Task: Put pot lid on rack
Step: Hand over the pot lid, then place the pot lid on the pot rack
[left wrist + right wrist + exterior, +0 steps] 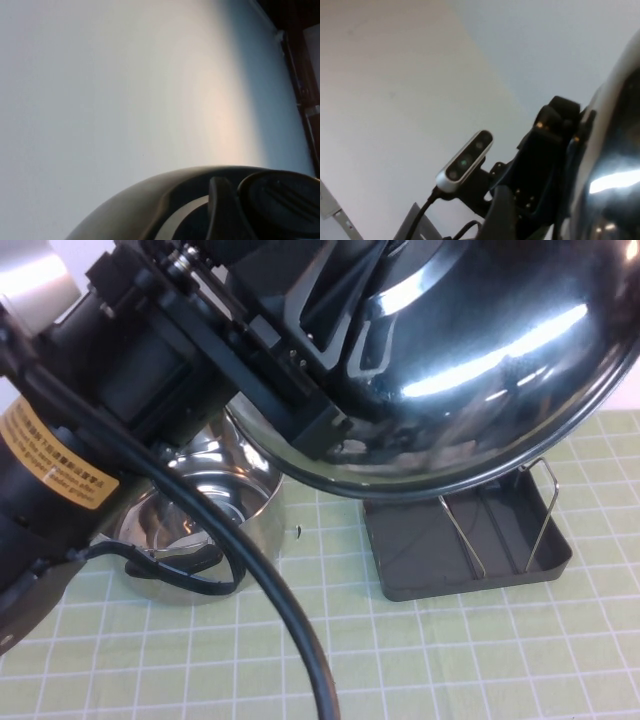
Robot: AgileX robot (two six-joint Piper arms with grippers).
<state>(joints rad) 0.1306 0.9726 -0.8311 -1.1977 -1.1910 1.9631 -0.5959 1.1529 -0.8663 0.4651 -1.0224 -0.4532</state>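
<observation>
The left arm fills the near left of the high view, its black cable (285, 625) looping down over the green gridded surface (450, 660). The left gripper (345, 325) is raised close to the camera, its jaws closed on the black knob (282, 202) of the pot lid (500, 370), which hangs tilted in the air above the surface. Below it, the steel pot (195, 530) stands open toward the left. The rack (470, 540) sits beside the pot on its right, wire loops upright, partly under the lid. The right gripper is out of view; its jaws stand wide.
</observation>
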